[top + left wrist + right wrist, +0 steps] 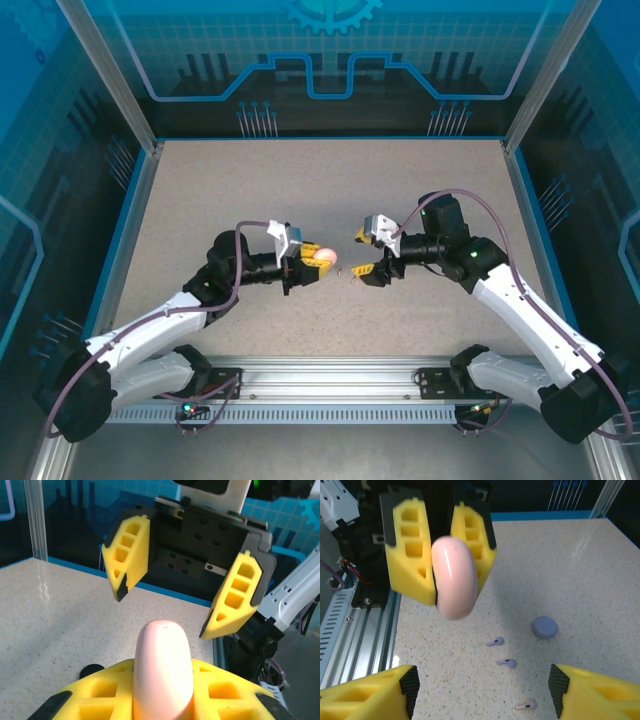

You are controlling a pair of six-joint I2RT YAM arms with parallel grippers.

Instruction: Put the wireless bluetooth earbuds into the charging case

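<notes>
Two lilac earbuds (496, 641) and a pinkish earbud (526, 705) lie loose on the speckled worktop (600, 570), apart from one another. A round lilac case (544, 627) sits near them. From above they are specks, too small to tell apart. The left gripper (454, 587) is clamped on a pink charging case (454, 577) held above the worktop, and its fingers hide the case's sides. The right gripper (162, 616) faces it, fingers spread wide. A dark rounded object (90, 670) is mostly hidden.
</notes>
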